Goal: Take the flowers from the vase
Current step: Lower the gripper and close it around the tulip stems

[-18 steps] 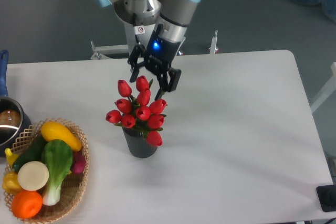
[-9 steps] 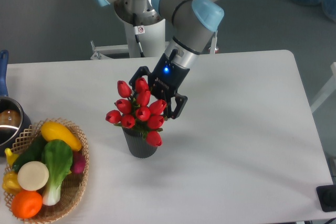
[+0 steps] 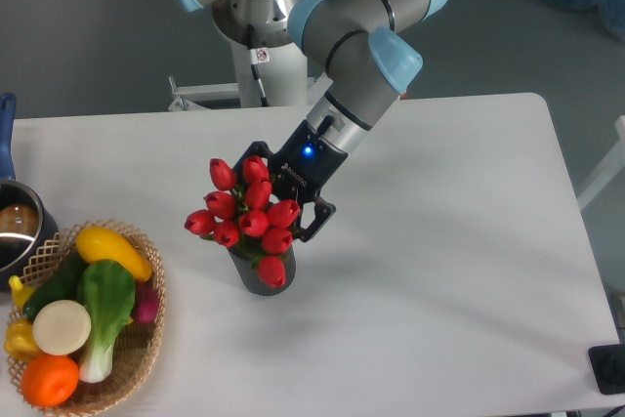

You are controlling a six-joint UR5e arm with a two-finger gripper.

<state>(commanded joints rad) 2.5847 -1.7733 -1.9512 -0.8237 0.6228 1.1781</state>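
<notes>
1. Reaching down from the upper right, my one arm (image 3: 366,41) sets my gripper (image 3: 283,200) right against the right side of the flowers (image 3: 244,217); a blue light glows on the gripper body.
2. My two dark fingers are partly hidden: one finger (image 3: 314,220) shows at the lower right of the bunch, the other disappears behind the buds. I cannot tell whether they are closed on the stems or only standing beside them.
3. The flowers are one tight bunch. I count about ten red buds, with a little green showing among them. The bunch sits in the mouth of the vase (image 3: 256,276) and spreads wider than it, leaning to the left.
4. There is one vase, dark and ribbed, standing on the white table (image 3: 459,271) just below my gripper. One bud hangs over its front.
5. At the left stands one wicker basket (image 3: 146,339) holding toy vegetables: I can make out a yellow one, a green leafy one, a white round one, an orange one, a dark green one and a purple bit at the edge.
6. One metal pot (image 3: 15,227) with a blue handle sits at the far left edge, above the basket.
</notes>
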